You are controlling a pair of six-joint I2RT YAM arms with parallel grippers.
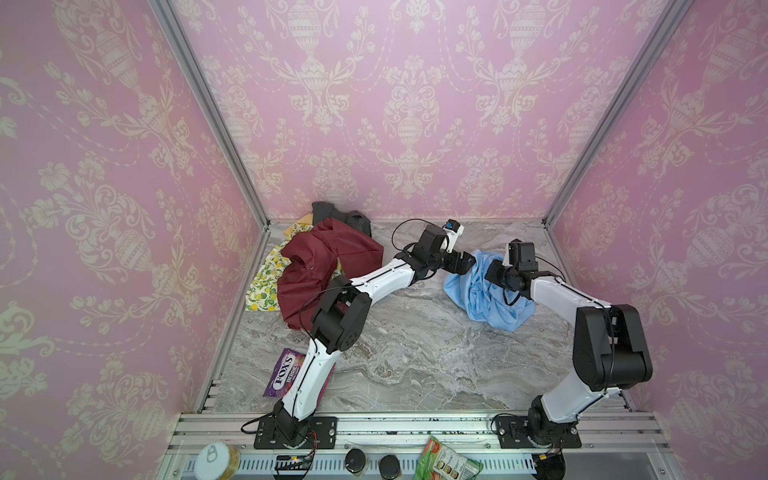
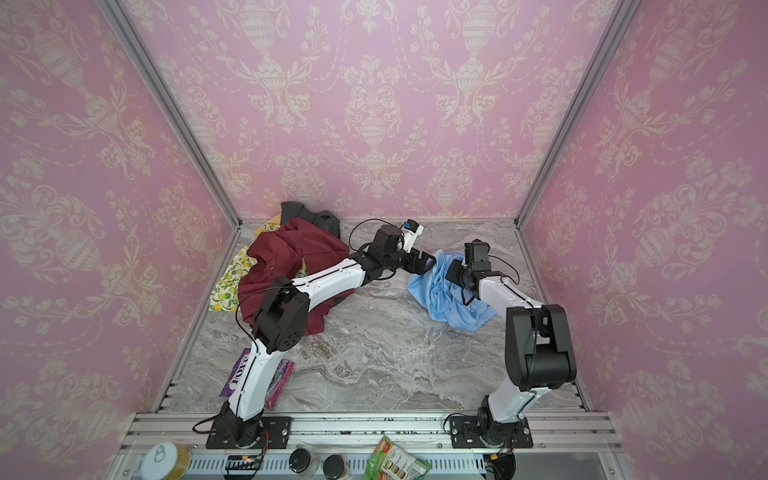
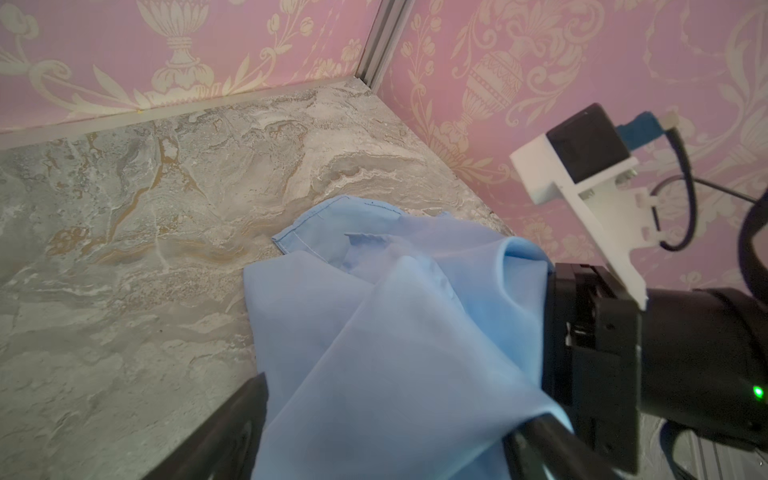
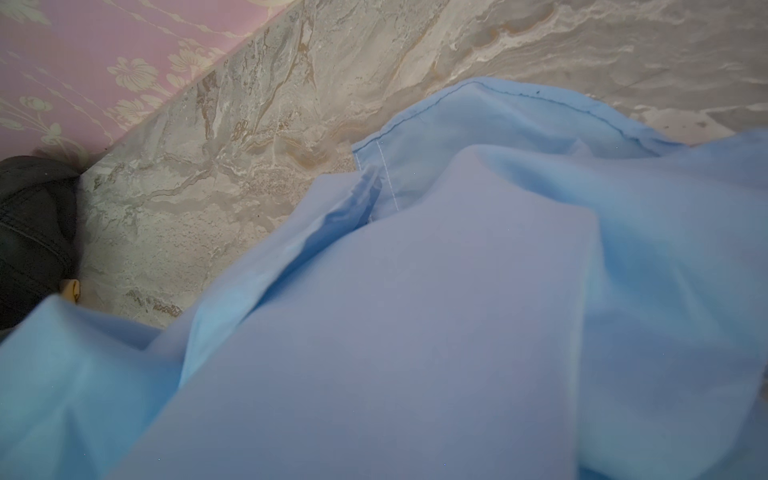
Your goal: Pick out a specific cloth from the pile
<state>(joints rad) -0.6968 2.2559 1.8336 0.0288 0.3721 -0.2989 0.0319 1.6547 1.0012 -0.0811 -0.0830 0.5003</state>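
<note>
Your cloth (image 1: 482, 295) lies on the grey, marble-veined bench (image 1: 415, 361) as a crumpled sky-blue mound of thin, smooth fabric, with stitched hems along its folded edges. The pile (image 1: 320, 266) is well apart from the cloth, on its left in both top views. There you see a glossy maroon shirt (image 1: 332, 257) with a collar, lying over a lemon-print cloth (image 1: 266, 282), with a dark grey piece (image 1: 332, 212) and a yellow piece (image 1: 305, 220) behind it. Your left end effector (image 3: 399, 399) is at the edge of the cloth that faces the pile. It is released, its black fingers (image 3: 245, 415) spread wide with loose blue folds draped between them. Your right end effector (image 1: 492, 272) is sunk into the top of the cloth. Fabric covers its tips, so you cannot tell whether it is clenched or released.
</note>
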